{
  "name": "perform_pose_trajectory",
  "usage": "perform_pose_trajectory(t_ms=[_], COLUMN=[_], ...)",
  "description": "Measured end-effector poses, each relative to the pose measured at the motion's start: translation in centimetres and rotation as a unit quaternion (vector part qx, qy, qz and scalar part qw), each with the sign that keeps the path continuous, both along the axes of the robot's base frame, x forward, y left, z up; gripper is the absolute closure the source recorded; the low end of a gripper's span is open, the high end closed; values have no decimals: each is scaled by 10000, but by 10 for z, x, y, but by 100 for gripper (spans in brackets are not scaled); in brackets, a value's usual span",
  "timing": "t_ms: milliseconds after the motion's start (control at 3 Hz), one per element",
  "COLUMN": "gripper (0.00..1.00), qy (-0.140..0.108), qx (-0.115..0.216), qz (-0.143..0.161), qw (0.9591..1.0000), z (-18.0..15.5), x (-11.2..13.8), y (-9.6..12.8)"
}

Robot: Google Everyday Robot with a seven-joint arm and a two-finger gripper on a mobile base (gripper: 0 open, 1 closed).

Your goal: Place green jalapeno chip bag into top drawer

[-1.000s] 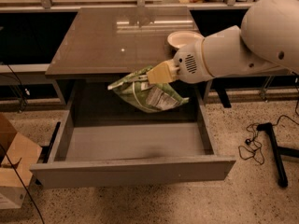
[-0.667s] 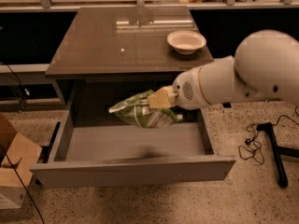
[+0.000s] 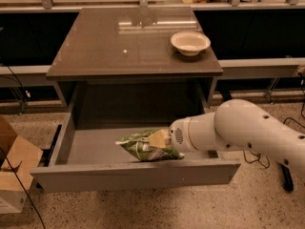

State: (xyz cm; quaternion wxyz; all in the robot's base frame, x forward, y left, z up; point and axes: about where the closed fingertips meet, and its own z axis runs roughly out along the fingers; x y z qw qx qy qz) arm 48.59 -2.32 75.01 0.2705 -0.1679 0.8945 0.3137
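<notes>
The smooth white rounded arm reaches in from the right, its tool low inside the open wide grey top drawer, pinching the crinkled green-and-white jalapeno chip bag just behind the flat front panel. A round white bowl sits on the glossy grey-brown desk; a brown cardboard box stands at the left

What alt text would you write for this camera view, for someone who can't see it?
A white robot arm's claw grips a green chip bag low inside an open grey drawer under a table. A white bowl sits on the tabletop.
</notes>
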Motion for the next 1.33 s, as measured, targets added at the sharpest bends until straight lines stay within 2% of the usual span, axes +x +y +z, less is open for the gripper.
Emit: perform_pose_trajectory(t_ms=[333, 667, 1333], gripper=[74, 50, 4], qy=[206, 248, 237], qx=[20, -7, -9], qz=[-250, -405, -377], qw=[9995, 9989, 9990], z=[-52, -74, -72], x=[8, 21, 21], y=[0, -2, 0])
